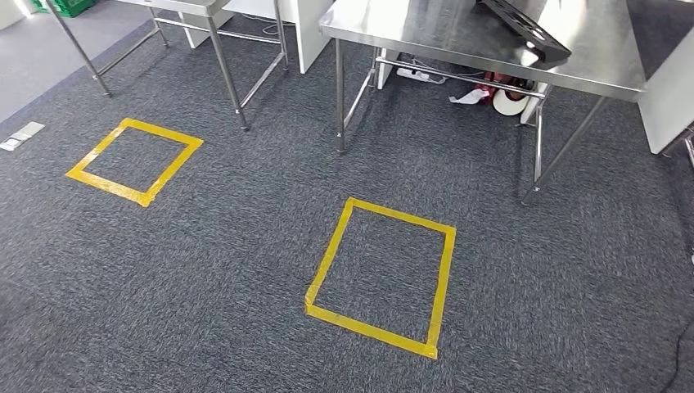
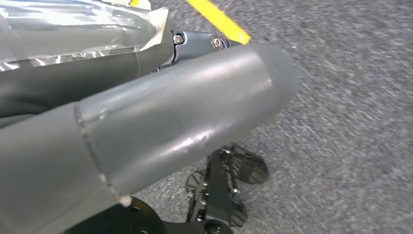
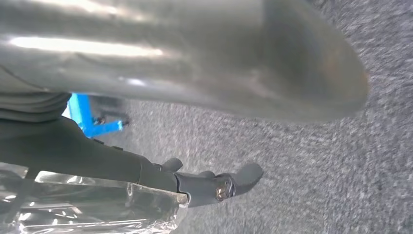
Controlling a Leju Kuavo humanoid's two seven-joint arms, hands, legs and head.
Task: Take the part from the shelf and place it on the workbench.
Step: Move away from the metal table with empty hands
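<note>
The part was not surely identifiable; a black slotted piece (image 1: 524, 29) lying on the steel bench (image 1: 458, 37) might have been it. Left hand (image 2: 160, 97) and right hand (image 3: 160, 170) hung over carpet, grip unreadable behind clear film. Overstepping the yellow tape square (image 1: 380, 278) risked striking a bench leg (image 1: 340, 98).

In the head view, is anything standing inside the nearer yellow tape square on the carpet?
No. The nearer yellow tape square frames only bare grey carpet; nothing stands within its outline.
</note>
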